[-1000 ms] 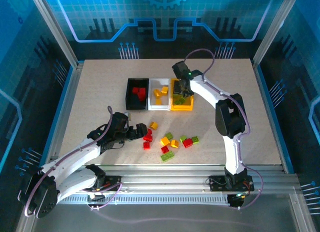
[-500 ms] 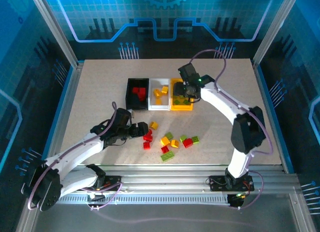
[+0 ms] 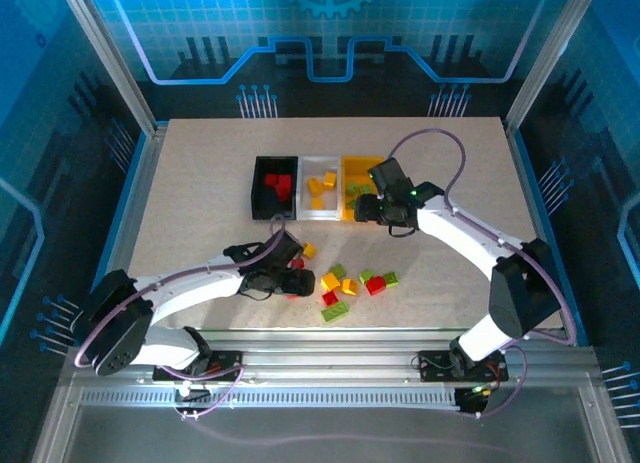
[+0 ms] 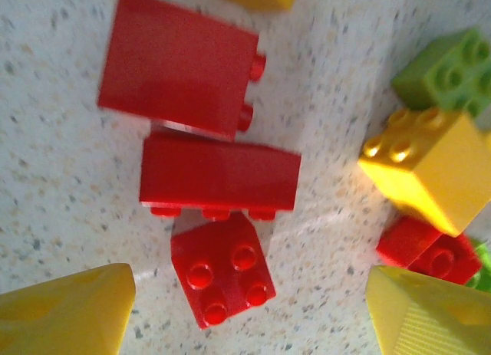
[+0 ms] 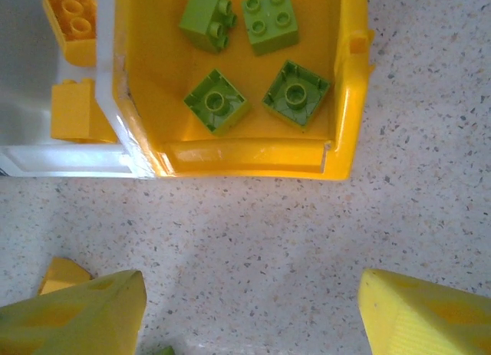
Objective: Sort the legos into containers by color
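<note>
Toward the near edge of the table (image 3: 180, 183), about midway across: left gripper (image 4: 249, 313) hangs over the red legos, fingers apart, nothing clamped. The square red brick (image 4: 222, 271) sits between the tips, studs up, nearer one tip than the other. The oblong red bricks (image 4: 219, 175) lie just beyond it, long axes along the finger-to-finger line. A straight descent should bracket the square one. Right gripper (image 5: 249, 317) is over bare table just beside the yellow-orange bin (image 5: 253, 157), fingers apart, empty; green bricks (image 5: 215, 102) are inside. The black bin (image 3: 262, 188) holds reds, and the left arm looks nearer to it.
</note>
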Available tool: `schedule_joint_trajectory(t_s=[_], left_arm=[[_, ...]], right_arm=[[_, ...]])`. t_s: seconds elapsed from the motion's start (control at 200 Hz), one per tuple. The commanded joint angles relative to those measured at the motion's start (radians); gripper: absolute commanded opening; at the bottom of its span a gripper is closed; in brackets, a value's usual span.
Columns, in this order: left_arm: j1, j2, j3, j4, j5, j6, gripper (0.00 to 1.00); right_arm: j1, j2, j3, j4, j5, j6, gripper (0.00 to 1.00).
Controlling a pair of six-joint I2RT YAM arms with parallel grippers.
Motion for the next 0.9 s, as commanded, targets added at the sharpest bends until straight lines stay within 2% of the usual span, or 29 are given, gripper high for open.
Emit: schedule_joint_trajectory(t_s=[0.0,0.15,0.36,0.52,0.675,0.785,0.891], left_arm=[[-0.023,0.035,0.000,-0.052,-0.038,0.010,0.77],[-0.023,0.095,0.003,-0.023,-0.067,0.009,0.67],[-0.023,0.111,-0.006,0.010,-0.069,0.007,0.47],[-0.023,0.039,-0.021,-0.013,-0.081,-0.003,0.36],[-0.019,-0.087,-0.002,-0.088,-0.126,-0.020,0.34],[0.040,-0.189,0.052,-0.116,-0.143,0.001,0.34],[0.173,-0.198,0.141,-0.091,-0.136,0.046,0.34]], right_arm=[[-0.007,-0.050,-0.019,0.040,0.001,0.021,0.75],[-0.007,-0.063,-0.027,0.052,-0.002,0.027,0.75],[-0.013,-0.083,-0.033,0.041,0.008,0.020,0.75],[-0.021,-0.095,-0.040,0.045,0.009,0.022,0.75],[-0.024,-0.095,-0.040,0.052,0.004,0.025,0.75],[-0.026,-0.092,-0.044,0.057,-0.001,0.028,0.75],[-0.026,-0.089,-0.051,0.062,-0.002,0.034,0.75]])
